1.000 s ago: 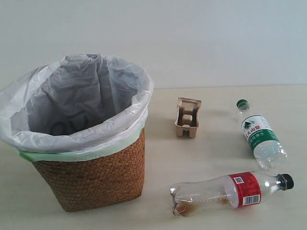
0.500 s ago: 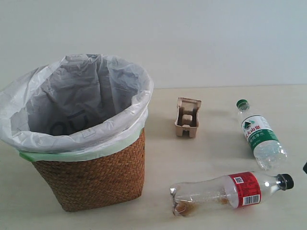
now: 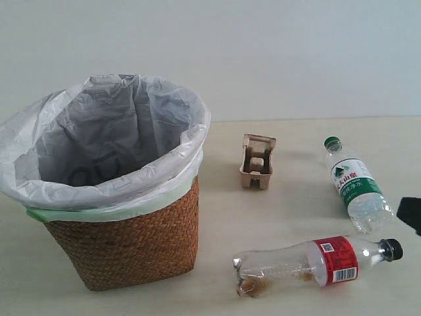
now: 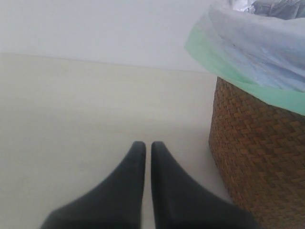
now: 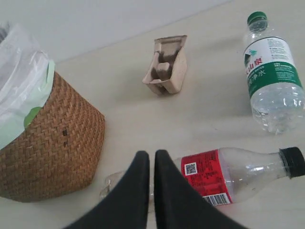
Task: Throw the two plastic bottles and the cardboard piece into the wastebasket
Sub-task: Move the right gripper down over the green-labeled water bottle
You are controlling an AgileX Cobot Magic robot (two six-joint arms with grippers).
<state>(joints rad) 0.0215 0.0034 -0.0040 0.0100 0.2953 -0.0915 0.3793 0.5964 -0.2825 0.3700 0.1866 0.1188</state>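
Right gripper [image 5: 151, 153]: its two dark fingers are pressed together with nothing between them.
What changed: a second ago you could not see this gripper in the exterior view. Now a dark part of it pokes in at the right edge, near the bottles, so the right arm is coming in towards them.
Red-label bottle [image 5: 224, 174]: it is the nearest thing to your tool. It lies on its side well below the fingertips, black cap pointing away from the wastebasket and brown dregs at the base end. It has not moved.
Green-label bottle [image 5: 274, 76]: it lies on its side beyond the red one, further out from the tips. It too is where it was.
Cardboard piece [image 5: 166, 67]: it sits on the table, well ahead of the tips, between the bottles and the basket.
Wastebasket [image 5: 52, 138]: it stands off to the left-arm side of your tool, well apart, with its liner open. None of the three items is in it yet.
Left gripper [image 4: 144, 144]: its fingers are together and empty, well above the table [image 4: 71, 119], with the basket wall just beside it.
Meaning for you: this looks like the start of the first pick, most likely one of the two bottles. You will have to spread the fingers before closing on its body.
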